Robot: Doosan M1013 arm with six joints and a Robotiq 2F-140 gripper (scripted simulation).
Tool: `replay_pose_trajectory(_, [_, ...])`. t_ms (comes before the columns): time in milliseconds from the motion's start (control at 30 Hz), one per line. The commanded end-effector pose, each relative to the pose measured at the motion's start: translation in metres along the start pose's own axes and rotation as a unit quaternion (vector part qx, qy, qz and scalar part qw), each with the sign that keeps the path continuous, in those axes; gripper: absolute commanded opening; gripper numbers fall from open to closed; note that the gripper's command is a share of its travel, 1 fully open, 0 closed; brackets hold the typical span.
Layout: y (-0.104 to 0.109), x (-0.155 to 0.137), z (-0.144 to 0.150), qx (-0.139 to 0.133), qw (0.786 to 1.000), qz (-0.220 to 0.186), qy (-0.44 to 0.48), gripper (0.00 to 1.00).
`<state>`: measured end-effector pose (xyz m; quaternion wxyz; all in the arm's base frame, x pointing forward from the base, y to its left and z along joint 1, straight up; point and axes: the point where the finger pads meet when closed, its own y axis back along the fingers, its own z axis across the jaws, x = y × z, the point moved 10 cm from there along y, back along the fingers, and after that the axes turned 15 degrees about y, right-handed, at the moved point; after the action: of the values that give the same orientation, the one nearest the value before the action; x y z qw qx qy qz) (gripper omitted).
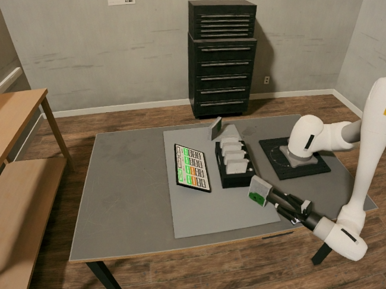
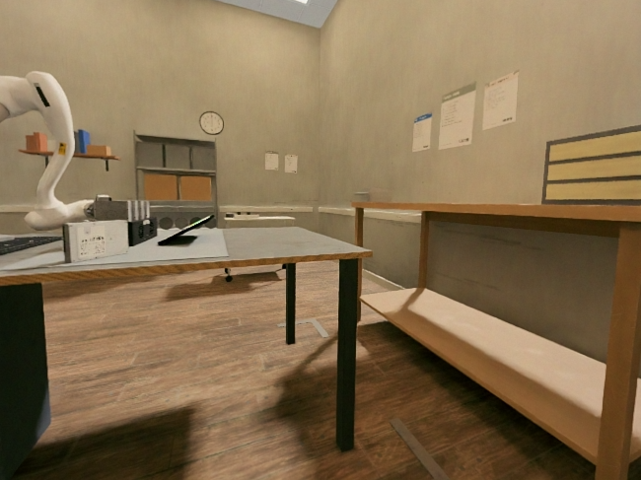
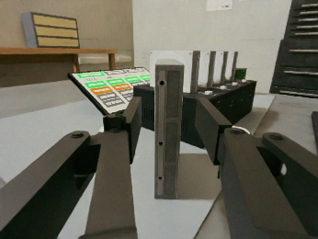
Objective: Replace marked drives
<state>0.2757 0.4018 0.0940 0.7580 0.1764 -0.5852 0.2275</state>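
A grey drive (image 1: 259, 189) (image 3: 167, 161) stands on edge on the light bench mat (image 1: 222, 212) (image 3: 46, 138), just in front of the black dock (image 1: 236, 180) (image 3: 221, 98). My gripper (image 1: 272, 200) (image 3: 168, 111) lies low and level, with its fingers on either side of this drive. A gap shows on each side, so it is open and holds nothing. Several white drives (image 1: 234, 156) (image 3: 170, 69) stand in the dock. The tilted screen (image 1: 192, 168) (image 3: 115, 85) (image 2: 184, 230) left of the dock shows green and orange cells. Another drive (image 1: 215, 128) (image 2: 95, 240) stands at the back of the mat.
The arm's black base plate (image 1: 294, 157) sits on the grey table (image 1: 128, 189) right of the dock. A black drawer cabinet (image 1: 222, 57) stands behind the table. A wooden bench (image 1: 19, 160) (image 2: 508, 299) stands to the left.
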Motion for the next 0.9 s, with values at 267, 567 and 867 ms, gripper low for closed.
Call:
replay_pose_trajectory(267, [0.019, 0.0, 0.0, 0.0, 1.0, 0.0, 0.0, 0.4])
replay_pose_trajectory(567, [0.026, 0.0, 0.0, 0.0, 1.0, 0.0, 0.0, 0.4])
replay_pose_trajectory(867, [0.027, 0.0, 0.0, 0.0, 1.0, 0.0, 0.0, 0.4])
